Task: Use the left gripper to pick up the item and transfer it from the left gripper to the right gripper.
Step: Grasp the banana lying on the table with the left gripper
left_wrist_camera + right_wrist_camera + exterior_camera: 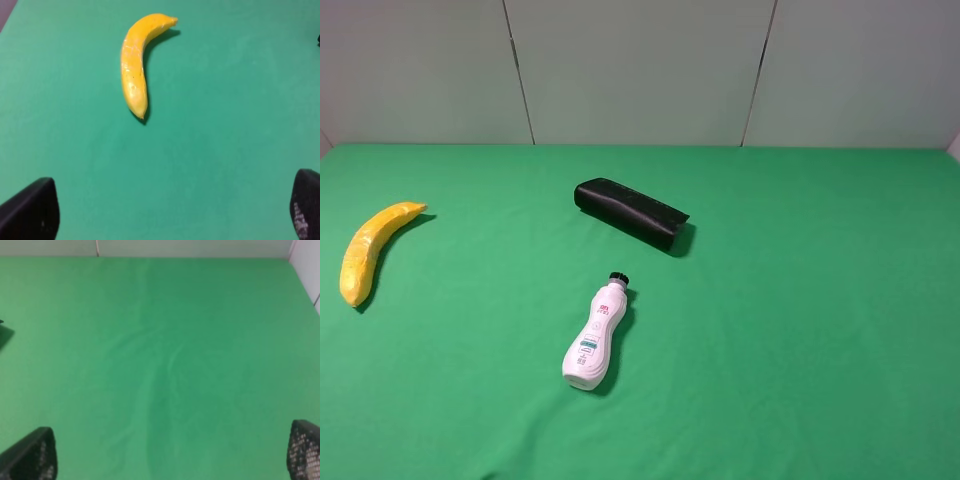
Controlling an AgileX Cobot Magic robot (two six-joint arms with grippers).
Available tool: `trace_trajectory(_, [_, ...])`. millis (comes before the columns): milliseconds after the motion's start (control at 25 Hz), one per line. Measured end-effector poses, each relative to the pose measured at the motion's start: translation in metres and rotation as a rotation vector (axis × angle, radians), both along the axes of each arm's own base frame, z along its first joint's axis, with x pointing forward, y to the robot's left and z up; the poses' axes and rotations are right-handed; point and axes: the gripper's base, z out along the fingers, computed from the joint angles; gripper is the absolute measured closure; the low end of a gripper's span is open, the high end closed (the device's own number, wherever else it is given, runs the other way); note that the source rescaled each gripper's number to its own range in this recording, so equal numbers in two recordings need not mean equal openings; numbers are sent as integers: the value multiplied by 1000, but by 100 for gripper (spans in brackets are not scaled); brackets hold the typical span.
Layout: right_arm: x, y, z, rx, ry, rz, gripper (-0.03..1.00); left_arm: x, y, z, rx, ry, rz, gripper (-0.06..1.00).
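The item, a curved yellow banana (372, 250), lies on the green cloth at the far left of the exterior high view. Neither arm shows in that view. In the left wrist view the banana (136, 62) lies flat, some way ahead of the left gripper (170, 212), whose two black fingertips (31, 210) stand far apart with nothing between them. The right gripper (170, 452) is open too, over bare green cloth, with its mesh-patterned fingertips (31, 455) at the frame's corners. The banana does not show in the right wrist view.
A black oblong case (631, 213) lies near the middle of the table, slightly to the back. A white bottle with a black cap (596, 334) lies in front of it. A pale panelled wall (640, 70) closes the back edge.
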Motion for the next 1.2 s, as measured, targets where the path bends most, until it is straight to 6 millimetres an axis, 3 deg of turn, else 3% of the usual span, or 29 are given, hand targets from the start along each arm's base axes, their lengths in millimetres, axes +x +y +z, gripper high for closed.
trace_trajectory(1200, [0, 0, 0, 0, 0, 0, -3, 0, 0, 0, 1, 0, 0, 8])
